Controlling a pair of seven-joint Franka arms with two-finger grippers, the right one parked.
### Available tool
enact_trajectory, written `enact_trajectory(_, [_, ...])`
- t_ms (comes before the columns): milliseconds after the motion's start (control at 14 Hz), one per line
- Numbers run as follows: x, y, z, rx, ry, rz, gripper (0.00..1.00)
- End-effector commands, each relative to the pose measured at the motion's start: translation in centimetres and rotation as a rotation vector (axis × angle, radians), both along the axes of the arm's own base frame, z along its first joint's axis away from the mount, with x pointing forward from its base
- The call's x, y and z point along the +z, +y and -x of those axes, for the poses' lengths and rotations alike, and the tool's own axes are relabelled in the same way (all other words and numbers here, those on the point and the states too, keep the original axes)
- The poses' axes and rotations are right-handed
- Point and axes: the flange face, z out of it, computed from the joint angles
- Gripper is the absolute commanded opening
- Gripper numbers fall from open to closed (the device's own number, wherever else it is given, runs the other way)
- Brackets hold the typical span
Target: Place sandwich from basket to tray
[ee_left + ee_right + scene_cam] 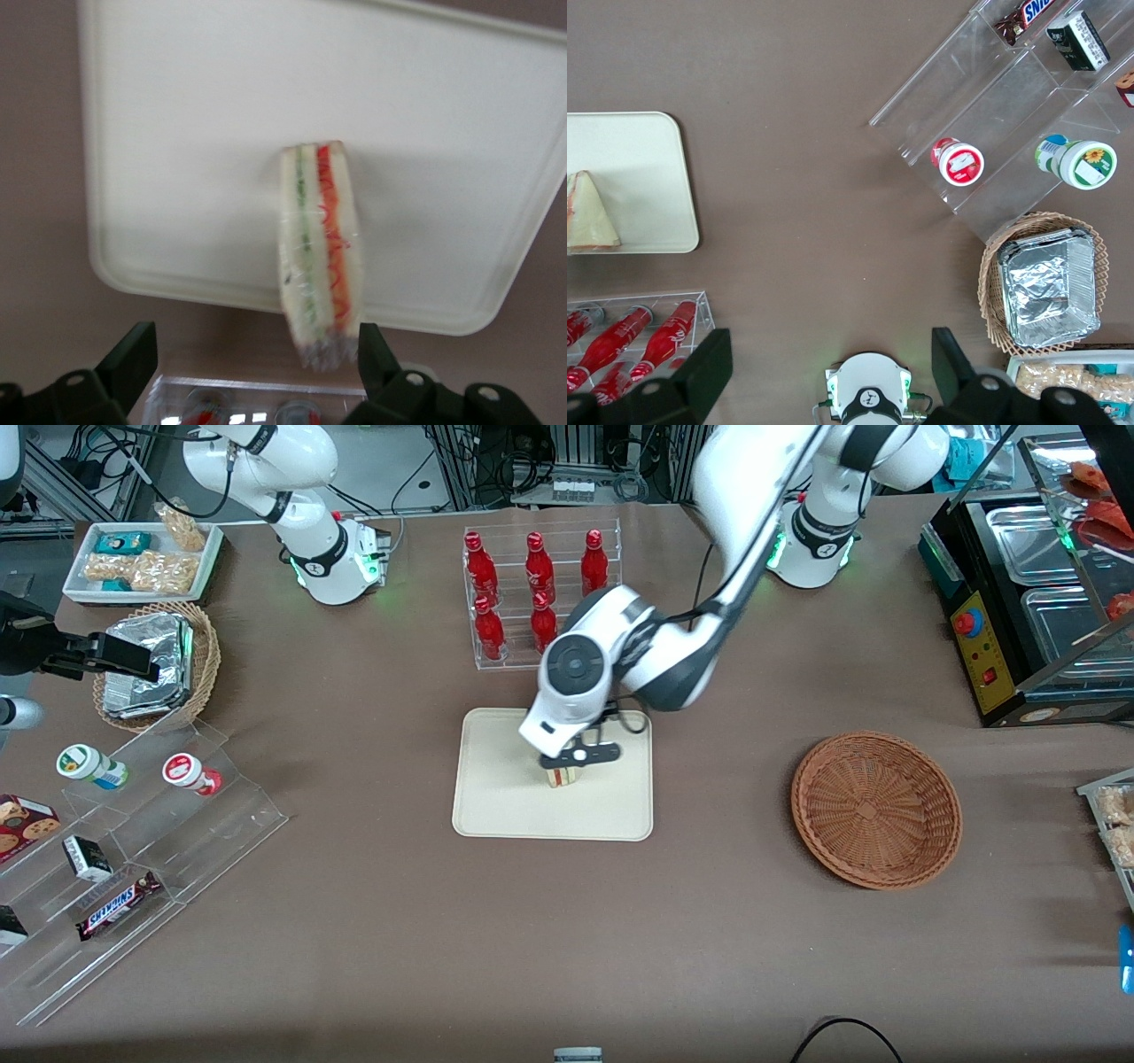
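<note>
The sandwich (pixel 564 777) (pixel 319 248) (pixel 589 212), a white-bread wedge with green and red-orange layers in clear wrap, stands on the cream tray (pixel 496 797) (pixel 177 133) (pixel 647 159) at mid-table. My left gripper (pixel 571 762) (pixel 255 345) hangs just above it and is open. The fingers (pixel 133 354) are spread wide, and the sandwich's end lies close to one of them, while the other is well apart. The reddish-brown wicker basket (pixel 875 809) sits toward the working arm's end of the table with nothing in it.
A clear rack of red bottles (pixel 532 593) stands beside the tray, farther from the front camera. Toward the parked arm's end are a tan basket with foil packets (pixel 155 664), a white snack tray (pixel 142 558) and a stepped acrylic shelf (pixel 133 841). A food warmer (pixel 1036 602) is near the basket.
</note>
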Motion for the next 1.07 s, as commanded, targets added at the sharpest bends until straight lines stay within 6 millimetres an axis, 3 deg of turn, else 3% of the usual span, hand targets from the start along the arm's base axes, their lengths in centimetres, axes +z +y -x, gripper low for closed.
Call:
enact_trajectory(0, [7.8, 7.7, -1.8, 0.051, 0.037, -0.008, 1.0])
enact_trajectory(143, [12.2, 14.7, -2.8, 0.025, 0.102, -0.023, 1.0])
enact_trajectory(286, [16.6, 23.9, -3.7, 0.004, 0.143, -0.056, 1.0])
enact_trajectory(500, [20.8, 35.6, -3.9, -0.041, 0.174, -0.076, 1.0])
enact_trajectory(786, [23.6, 46.4, -2.9, -0.073, 0.197, -0.06, 1.0])
enact_trajectory(929, [24.1, 49.8, -2.7, -0.081, 0.199, -0.035, 1.0])
enact_trajectory(1000, [24.9, 49.9, -2.7, -0.075, 0.187, -0.035, 1.0])
